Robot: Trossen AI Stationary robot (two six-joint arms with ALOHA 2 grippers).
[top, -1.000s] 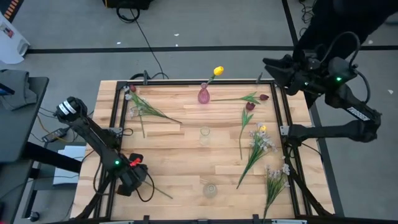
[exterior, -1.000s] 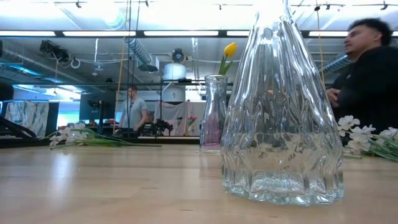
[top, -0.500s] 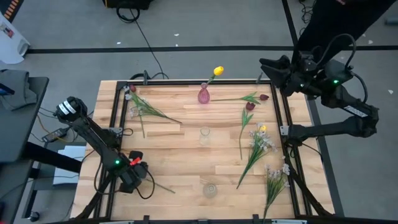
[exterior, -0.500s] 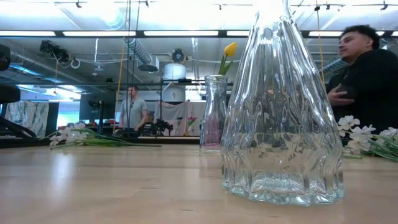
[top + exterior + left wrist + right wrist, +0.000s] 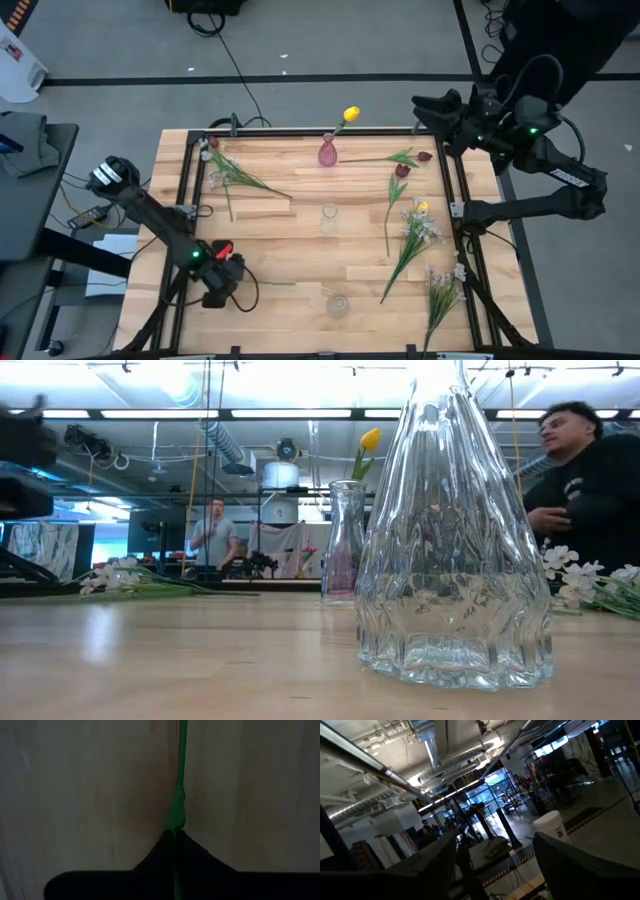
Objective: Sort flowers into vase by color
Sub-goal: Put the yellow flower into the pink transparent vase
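The left gripper, clenched on a green stem near the tabletop's front-left corner, should lift slowly, keeping the flower level.

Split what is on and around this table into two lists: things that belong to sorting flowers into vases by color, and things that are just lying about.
Part of the job:
- yellow tulip standing in the pink vase
- maroon tulips
- white blossom sprays
- two clear vases
- green stem pinched in the left gripper

Just lying about:
- black cable on the floor
- person beyond the table
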